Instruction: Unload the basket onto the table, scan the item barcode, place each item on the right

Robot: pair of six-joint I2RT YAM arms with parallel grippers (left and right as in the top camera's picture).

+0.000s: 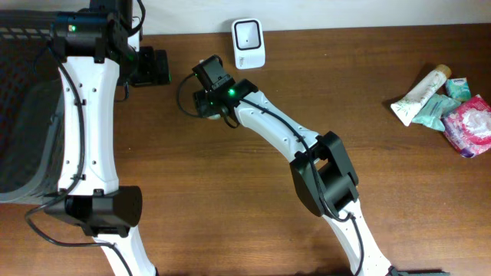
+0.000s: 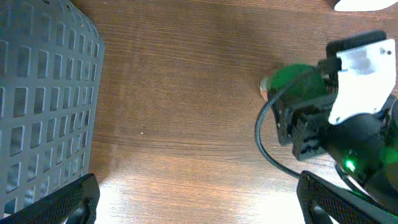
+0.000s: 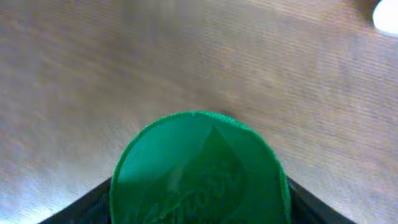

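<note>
The item is a round container with a green lid (image 3: pixel 198 171) held in my right gripper over the wooden table. It fills the bottom of the right wrist view, where my right gripper (image 3: pixel 199 208) has a black finger against each side of the lid. From overhead the right gripper (image 1: pixel 209 83) covers almost all of it. The left wrist view shows the green lid (image 2: pixel 297 81) under the right arm's head. No barcode shows. My left gripper (image 1: pixel 150 67) hovers open to the left of it, and its fingers (image 2: pixel 73 200) hold nothing.
A white scanner (image 1: pixel 248 44) stands at the table's back edge, just right of the item. A grey mesh basket (image 1: pixel 23 115) fills the left side. A tube (image 1: pixel 420 93) and several packets (image 1: pixel 468 126) lie at the far right.
</note>
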